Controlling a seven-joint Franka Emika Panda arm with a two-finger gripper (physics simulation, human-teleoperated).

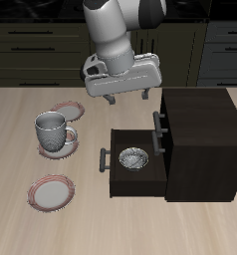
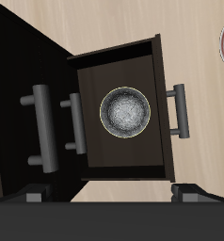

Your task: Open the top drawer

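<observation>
Around the blackish-brown box cabinet (image 1: 202, 139) on the tabletop (image 1: 21, 129): three pink-rimmed plates (image 1: 52, 191) (image 1: 65, 108), one grey mug (image 1: 52, 129), and one speckled grey bowl (image 1: 133, 157) in its pulled-out drawer (image 1: 140, 179).

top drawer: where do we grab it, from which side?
Grip the top drawer's handle at mid-bar, coming down from above on the cabinet's front side. The short grey bar stands off the flat front on posts, so one finger can probably slip behind it. The open end effector hangs over the pulled-out lower drawer.
</observation>
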